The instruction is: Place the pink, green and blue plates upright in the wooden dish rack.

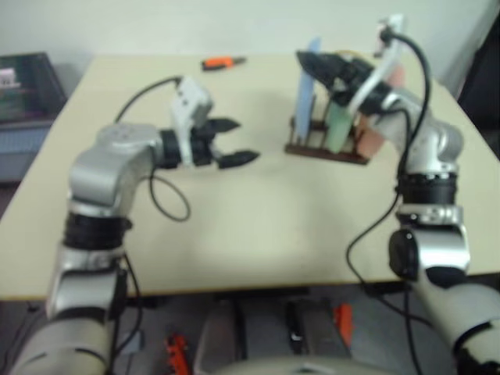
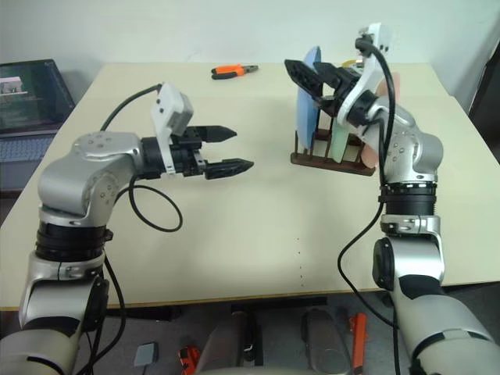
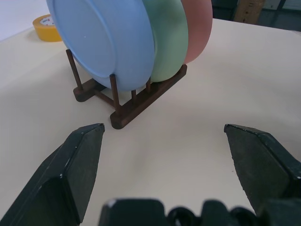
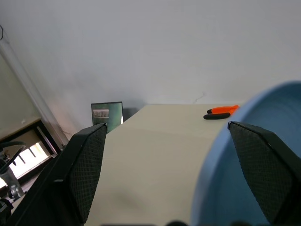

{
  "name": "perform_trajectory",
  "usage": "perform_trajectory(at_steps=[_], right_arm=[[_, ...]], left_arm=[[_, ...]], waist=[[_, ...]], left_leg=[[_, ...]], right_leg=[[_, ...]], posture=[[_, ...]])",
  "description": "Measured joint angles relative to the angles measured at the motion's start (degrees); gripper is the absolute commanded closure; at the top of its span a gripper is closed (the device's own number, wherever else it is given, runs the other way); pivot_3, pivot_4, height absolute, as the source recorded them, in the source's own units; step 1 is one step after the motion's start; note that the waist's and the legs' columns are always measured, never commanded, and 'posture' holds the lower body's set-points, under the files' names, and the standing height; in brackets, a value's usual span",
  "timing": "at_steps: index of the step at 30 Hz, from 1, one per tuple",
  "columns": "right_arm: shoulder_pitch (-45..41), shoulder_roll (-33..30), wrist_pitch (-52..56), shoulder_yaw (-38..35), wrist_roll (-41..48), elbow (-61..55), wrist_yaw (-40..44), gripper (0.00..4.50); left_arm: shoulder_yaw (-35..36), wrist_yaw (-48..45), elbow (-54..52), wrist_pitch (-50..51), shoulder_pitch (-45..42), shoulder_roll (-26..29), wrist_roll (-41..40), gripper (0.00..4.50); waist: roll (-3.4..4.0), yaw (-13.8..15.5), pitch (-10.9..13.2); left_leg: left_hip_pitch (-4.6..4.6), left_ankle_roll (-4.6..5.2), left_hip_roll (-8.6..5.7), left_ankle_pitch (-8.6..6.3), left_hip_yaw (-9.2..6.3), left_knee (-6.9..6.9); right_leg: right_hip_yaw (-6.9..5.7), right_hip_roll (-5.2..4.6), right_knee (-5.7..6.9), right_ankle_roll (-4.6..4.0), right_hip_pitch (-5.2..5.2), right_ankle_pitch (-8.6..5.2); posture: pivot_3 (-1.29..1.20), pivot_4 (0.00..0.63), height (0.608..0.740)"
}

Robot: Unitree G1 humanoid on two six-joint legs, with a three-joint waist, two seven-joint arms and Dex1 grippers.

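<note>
The wooden dish rack point(image 3: 141, 102) stands at the far right of the table, also seen as the rack point(image 2: 332, 162) from the head. Three plates stand upright in it, side by side: the blue plate point(image 3: 103, 42), the green plate point(image 3: 169, 37) and the pink plate point(image 3: 198, 28). My right gripper point(image 2: 311, 76) is open just over the blue plate's point(image 4: 254, 165) top rim and holds nothing. My left gripper point(image 2: 238, 148) hovers open and empty above the table's middle, a short way left of the rack and pointing at it.
Orange-handled pliers point(image 2: 233, 71) lie near the table's far edge. A yellow tape roll point(image 3: 47, 27) sits behind the rack. A laptop point(image 2: 27, 98) stands off the table's left side. Bare tabletop point(image 2: 258, 234) stretches in front of both arms.
</note>
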Motion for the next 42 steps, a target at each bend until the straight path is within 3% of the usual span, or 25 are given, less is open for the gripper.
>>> perform_trajectory(at_steps=[11, 14, 19, 22, 24, 26, 28, 31, 35, 42], right_arm=[[0.4, -5.2, -2.1, 5.5, -10.9, 0.4, -1.6, 0.05], [0.7, -9.9, -1.9, 6.6, -11.9, -5.3, 1.2, 0.05], [-0.5, -26.5, 5.5, 5.5, -8.0, -19.8, 11.2, 0.05], [1.6, -44.3, 12.5, 1.0, -2.4, -23.6, 23.2, 0.05], [11.8, -57.7, 16.3, -7.2, -0.5, -20.5, 33.4, 0.05], [24.1, -62.0, 16.5, -15.1, -2.0, -16.3, 40.7, 0.05], [37.3, -61.3, 15.1, -20.5, -4.7, -13.9, 46.7, 0.05], [48.6, -56.0, 10.8, -24.4, -7.0, -11.0, 49.1, 0.05], [52.5, -52.7, 7.8, -25.1, -7.1, -13.3, 49.1, 0.05], [52.8, -52.4, 8.1, -25.3, -2.8, -22.1, 48.9, 0.05]], left_arm=[[-0.1, 0.1, 0.0, -0.2, 0.3, 0.2, 0.0, 0.0], [-0.1, 0.1, 0.2, -1.0, 0.3, 0.3, 0.1, 0.0], [0.3, -2.0, 4.0, -3.7, -0.8, 3.7, 0.9, 0.0], [1.5, -5.5, 7.7, -5.2, -1.8, 7.3, 0.7, 0.0], [2.8, -9.4, 10.9, -7.3, -1.9, 10.9, 0.6, 0.0], [3.5, -12.0, 14.5, -9.4, -1.9, 13.4, 1.5, 0.0], [2.8, -14.9, 17.2, -12.1, -1.8, 14.5, 2.6, 0.0], [2.3, -19.4, 19.2, -12.6, -1.4, 16.5, 2.7, 0.0], [3.6, -22.5, 21.8, -12.7, -1.5, 20.2, 2.6, 0.0], [4.3, -25.0, 21.2, -11.1, -0.4, 24.1, 2.0, 0.0]], waist=[[0.0, 0.0, 0.0], [0.01, 0.1, 0.0], [0.01, 0.4, 0.0], [-0.01, 1.1, 0.0], [-0.16, 1.7, -0.1], [-0.23, 1.6, -0.2], [-0.29, 1.2, -0.3], [-0.22, 0.7, -0.3], [-0.02, -0.1, -0.3], [-0.01, 0.0, -0.3]], left_leg=[[0.0, 0.0, -0.03, 0.0, 0.02, -0.01], [-0.02, 0.0, -0.03, 0.0, 0.02, -0.08], [0.01, -0.01, -0.03, -0.01, 0.01, -0.24], [0.06, -0.02, -0.06, -0.02, 0.04, -0.45], [0.13, -0.06, -0.06, -0.06, 0.12, -0.57], [0.39, -0.09, -0.01, -0.11, 0.22, -0.59], [0.55, -0.08, 0.16, -0.11, 0.24, -0.54], [0.53, -0.03, 0.12, -0.07, 0.24, -0.45], [0.57, 0.01, 0.1, -0.03, 0.18, -0.46], [0.51, 0.0, 0.12, -0.02, 0.1, -0.5]], right_leg=[[0.01, 0.0, -0.03, -0.01, -0.01, -0.01], [0.01, -0.02, -0.08, 0.0, -0.03, -0.02], [-0.05, -0.04, -0.16, -0.06, -0.03, -0.07], [-0.11, -0.05, -0.37, -0.09, -0.01, -0.14], [-0.19, -0.06, -0.56, -0.23, 0.13, -0.19], [-0.2, -0.05, -0.79, -0.27, 0.45, -0.26], [-0.1, -0.06, -0.84, -0.19, 0.58, -0.31], [0.02, -0.06, -0.85, -0.14, 0.54, -0.16], [0.04, -0.08, -0.8, -0.1, 0.53, -0.07], [-0.06, -0.08, -0.83, -0.01, 0.54, -0.11]], posture=[[0.0, 0.15, 0.74], [0.0, 0.15, 0.74], [0.0, 0.15, 0.74], [0.0, 0.15, 0.74], [0.0, 0.15, 0.74], [0.0, 0.15, 0.74], [0.0, 0.15, 0.74], [0.0, 0.15, 0.74], [0.0, 0.15, 0.74], [0.0, 0.15, 0.74]])
